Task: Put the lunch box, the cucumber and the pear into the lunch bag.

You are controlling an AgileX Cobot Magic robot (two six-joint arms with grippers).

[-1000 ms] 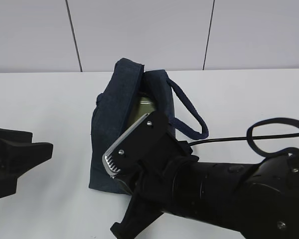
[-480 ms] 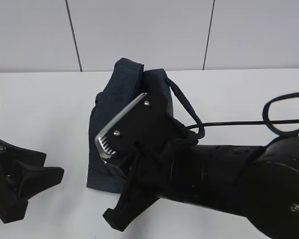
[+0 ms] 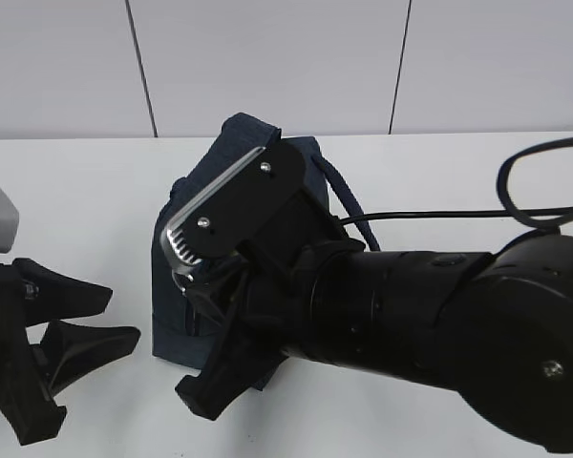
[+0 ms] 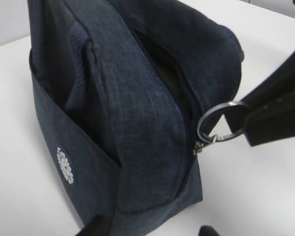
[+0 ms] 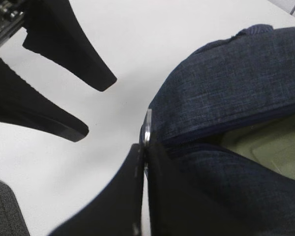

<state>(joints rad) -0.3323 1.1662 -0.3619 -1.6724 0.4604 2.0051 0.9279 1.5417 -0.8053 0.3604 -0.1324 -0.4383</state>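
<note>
Outside view, bag: the dark blue lunch bag (image 3: 202, 205) stands on the white table (image 3: 76, 191), mostly hidden behind my right arm.
Outside view, right gripper: my right gripper (image 3: 193, 286) reaches across the front of the bag, low on its left side. I cannot see its tips well from here.
Outside view, left gripper: my left gripper (image 3: 110, 317) is at the left, just beside the bag but not touching it. Its two black fingers are spread apart and hold nothing.
Outside view, handle: the bag's looped handle (image 3: 336, 196) pokes out behind my right arm.
Left wrist view, bag: the lunch bag (image 4: 137, 108) fills most of the picture. The zipper line runs down its top, and there is a dark gap along it.
Left wrist view, ring: the metal ring pull (image 4: 220, 122) hangs at the end of the zipper. The black tips of my right gripper (image 4: 253, 129) pinch it.
Left wrist view, logo: a small white round mark (image 4: 65, 165) sits on the bag's side.
Right wrist view, right gripper: my right gripper (image 5: 144, 147) is squeezed tight on the thin metal ring (image 5: 147, 129).
Right wrist view, lunch box: the pale green lid of the lunch box (image 5: 265, 147) shows through the bag's opening, so it is inside the bag.
Right wrist view, left gripper: my left gripper (image 5: 96, 105) has wide fingers, near the bag's end, over the table.
Cucumber and pear: I cannot see them in any view.
</note>
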